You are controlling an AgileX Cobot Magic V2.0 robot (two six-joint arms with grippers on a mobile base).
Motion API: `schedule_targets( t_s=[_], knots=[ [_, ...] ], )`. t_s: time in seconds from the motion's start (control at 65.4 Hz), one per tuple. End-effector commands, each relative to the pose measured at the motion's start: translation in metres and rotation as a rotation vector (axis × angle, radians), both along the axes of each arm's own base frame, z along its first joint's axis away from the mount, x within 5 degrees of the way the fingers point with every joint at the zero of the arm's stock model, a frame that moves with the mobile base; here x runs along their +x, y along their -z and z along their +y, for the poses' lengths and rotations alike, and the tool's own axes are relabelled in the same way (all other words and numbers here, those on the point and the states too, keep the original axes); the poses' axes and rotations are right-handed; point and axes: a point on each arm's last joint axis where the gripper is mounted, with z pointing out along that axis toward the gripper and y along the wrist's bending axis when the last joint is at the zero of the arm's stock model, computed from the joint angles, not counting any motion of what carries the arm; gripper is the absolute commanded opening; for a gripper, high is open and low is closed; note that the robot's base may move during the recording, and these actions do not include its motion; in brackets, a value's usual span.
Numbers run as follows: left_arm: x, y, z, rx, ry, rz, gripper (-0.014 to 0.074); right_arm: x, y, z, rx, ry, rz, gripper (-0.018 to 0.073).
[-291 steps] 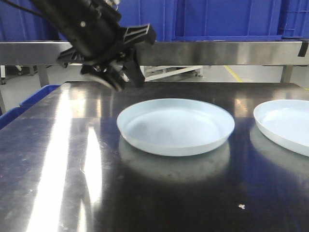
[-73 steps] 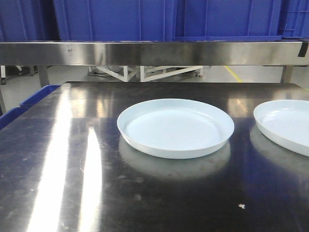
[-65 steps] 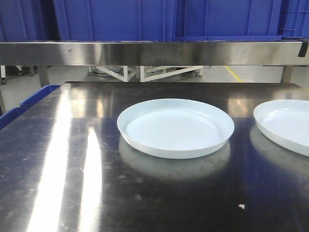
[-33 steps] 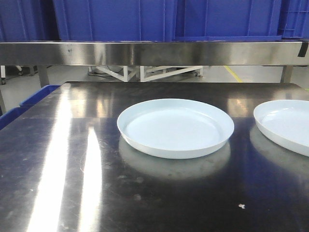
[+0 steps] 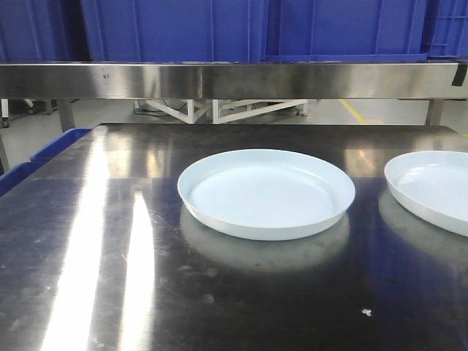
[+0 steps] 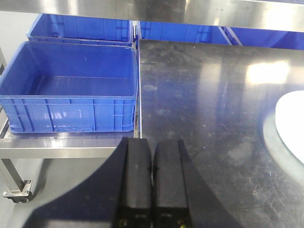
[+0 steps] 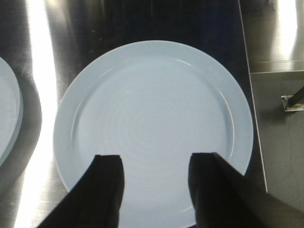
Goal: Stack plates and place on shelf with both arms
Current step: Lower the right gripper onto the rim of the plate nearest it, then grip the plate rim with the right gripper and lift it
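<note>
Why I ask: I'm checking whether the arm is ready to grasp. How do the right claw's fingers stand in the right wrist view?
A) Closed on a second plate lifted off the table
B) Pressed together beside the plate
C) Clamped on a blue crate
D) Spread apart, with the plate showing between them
D: the right claw has its fingers spread wide apart, and the plate lies flat on the table, showing bare between them.

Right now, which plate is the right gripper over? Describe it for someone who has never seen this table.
Start at the dark steel table under the shelf. Two pale plates sit apart on it; yours is the plate nearest the table's right edge, below the open right gripper. The other plate sits mid-table.
</note>
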Motion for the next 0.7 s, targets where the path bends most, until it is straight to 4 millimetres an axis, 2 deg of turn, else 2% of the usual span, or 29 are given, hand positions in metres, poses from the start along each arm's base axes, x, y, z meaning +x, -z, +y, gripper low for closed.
schedule_targets(
  t_s=[0.0, 0.122, 0.398, 0.688],
  knots=[
    [0.003, -0.016, 0.001, -0.018, -0.015, -0.110, 0.0087, 0.016, -0.011, -0.005, -0.019, 0.016, -0.100, 0.0434],
    [0.003, -0.016, 0.001, -0.018, -0.015, -0.110, 0.0087, 0.027, -0.005, -0.017, -0.019, 0.068, -0.060, 0.0434],
    [0.003, -0.016, 0.001, -0.018, -0.015, -0.110, 0.0087, 0.045, -0.010, -0.051, -0.021, 0.199, -0.046, 0.0434],
    [0.003, -0.016, 0.001, -0.018, -0.015, -0.110, 0.0087, 0.066, 0.001, -0.063, -0.016, 0.223, 0.000, 0.0434]
  ],
)
